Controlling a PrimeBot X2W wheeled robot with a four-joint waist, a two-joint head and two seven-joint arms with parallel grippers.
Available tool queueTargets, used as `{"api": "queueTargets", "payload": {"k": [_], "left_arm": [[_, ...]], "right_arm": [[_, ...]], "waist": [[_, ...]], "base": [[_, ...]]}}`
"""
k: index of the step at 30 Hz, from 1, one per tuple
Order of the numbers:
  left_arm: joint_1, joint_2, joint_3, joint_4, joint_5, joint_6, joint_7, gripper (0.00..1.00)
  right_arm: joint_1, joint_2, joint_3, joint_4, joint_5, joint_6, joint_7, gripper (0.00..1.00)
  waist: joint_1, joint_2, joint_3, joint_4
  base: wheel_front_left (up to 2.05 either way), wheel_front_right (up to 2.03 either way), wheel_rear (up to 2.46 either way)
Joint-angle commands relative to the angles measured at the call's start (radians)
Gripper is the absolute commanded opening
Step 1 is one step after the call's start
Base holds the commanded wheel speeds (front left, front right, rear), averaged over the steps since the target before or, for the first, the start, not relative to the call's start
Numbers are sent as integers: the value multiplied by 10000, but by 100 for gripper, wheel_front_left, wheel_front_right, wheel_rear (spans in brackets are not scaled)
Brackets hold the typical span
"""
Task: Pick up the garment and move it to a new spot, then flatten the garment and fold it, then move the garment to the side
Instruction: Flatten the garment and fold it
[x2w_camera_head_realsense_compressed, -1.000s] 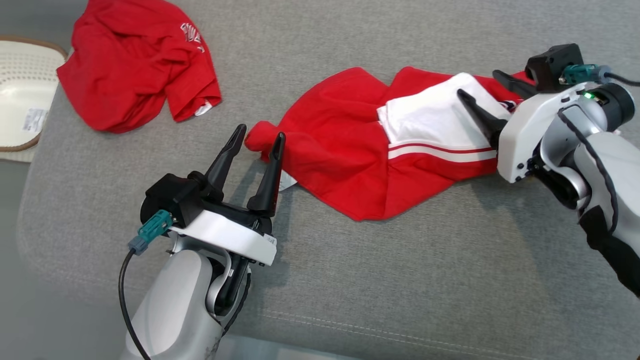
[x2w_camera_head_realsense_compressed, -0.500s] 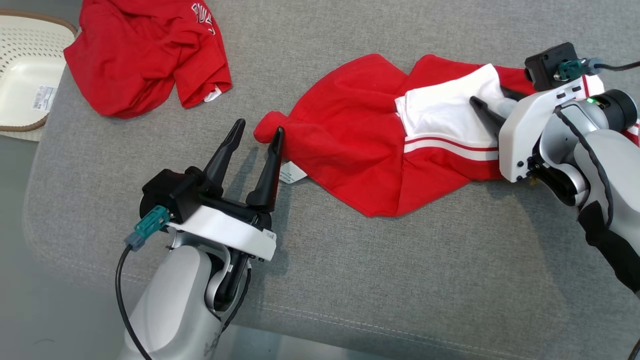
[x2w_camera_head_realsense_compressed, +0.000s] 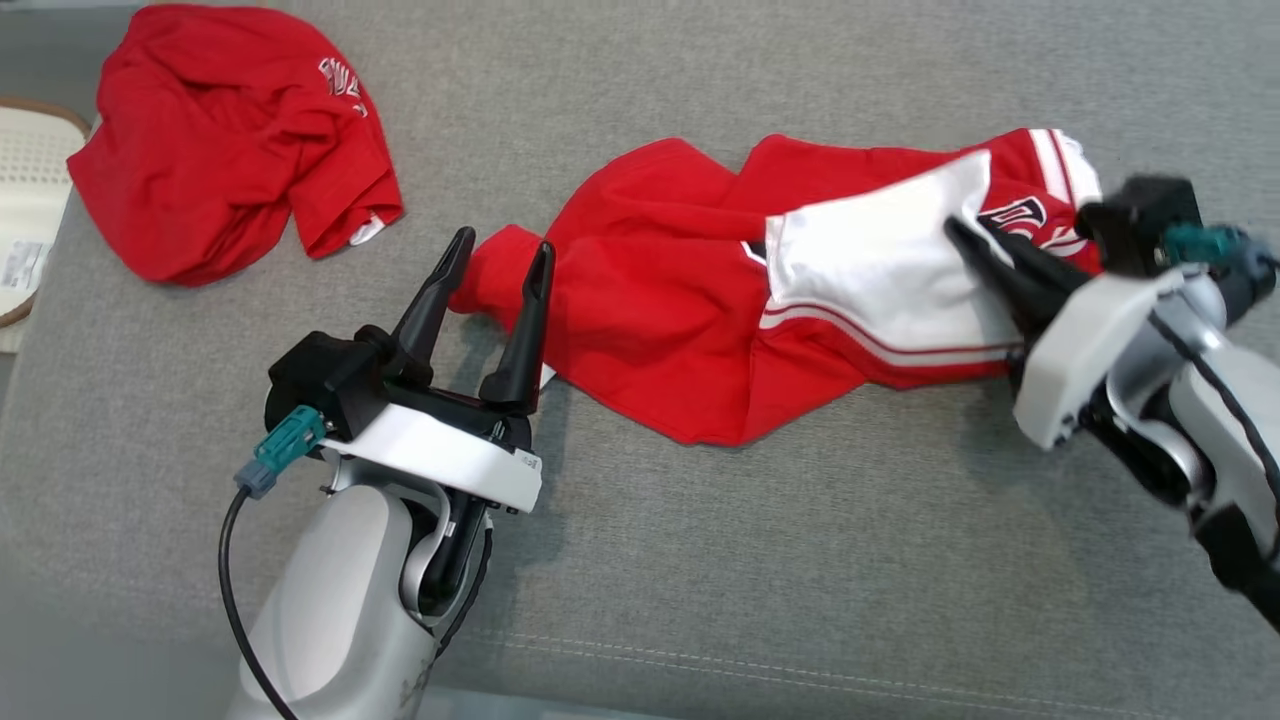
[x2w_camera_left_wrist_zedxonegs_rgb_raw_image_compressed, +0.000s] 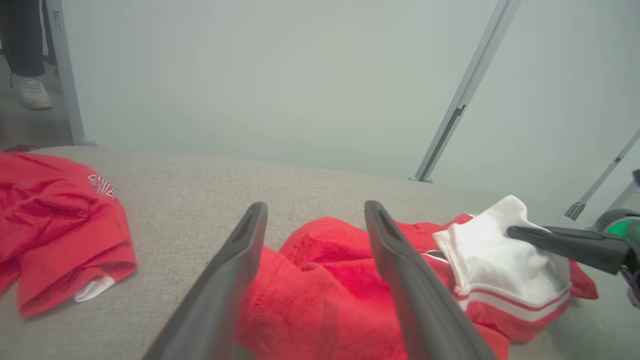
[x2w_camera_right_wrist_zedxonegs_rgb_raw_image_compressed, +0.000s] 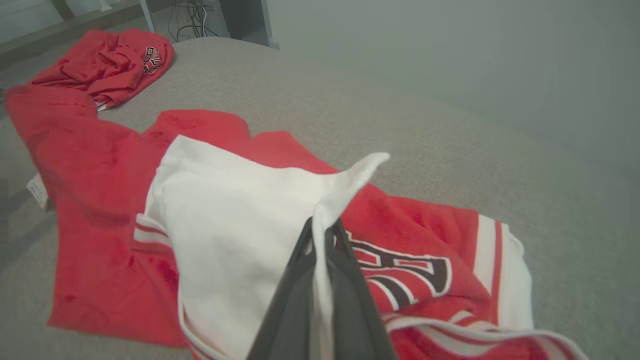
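Garment (x2w_camera_head_realsense_compressed: 660, 300) lies crumpled on the grey cushion (x2w_camera_head_realsense_compressed: 800, 560), right gripper (x2w_camera_head_realsense_compressed: 955, 228) pinching its white panel (x2w_camera_head_realsense_compressed: 870, 270) at the right end, left gripper (x2w_camera_head_realsense_compressed: 505, 242) spread beside its left end; relocating, flattening and folding judged all outstanding.

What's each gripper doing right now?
Left gripper: open, holding nothing, at one end of the garment.
Right gripper: closed on the garment's white panel.
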Motion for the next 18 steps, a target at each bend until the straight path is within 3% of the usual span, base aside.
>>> {"api": "queueTargets", "payload": {"k": [1,7,8,9,18], "left_arm": [[108,194,350,-282,176,-73,-49,100],[305,194,378,-285,354,-73,-49,100],[324,194,377,-288,379,-73,-49,100],[337,194,364,-298,415,-73,-49,100],[376,194,356,-215,612,-73,-49,100]], "right_arm": [[722,-363,-87,-468,142,-2,-249,0],[2704,-966,-415,-1737,480,-2,-671,0],[2972,-981,-462,-1848,579,-2,-665,27],[3180,-1001,-517,-1926,616,-2,-674,100],[4318,-1133,-1678,-2282,896,-2,-1360,100]], "waist": [[0,0,-184,-212],[0,0,-458,-688],[0,0,-489,-758],[0,0,-508,-822],[0,0,-688,-1128]], "base": [[0,0,0],[0,0,0],[0,0,0],[0,0,0],[0,0,0]]}}
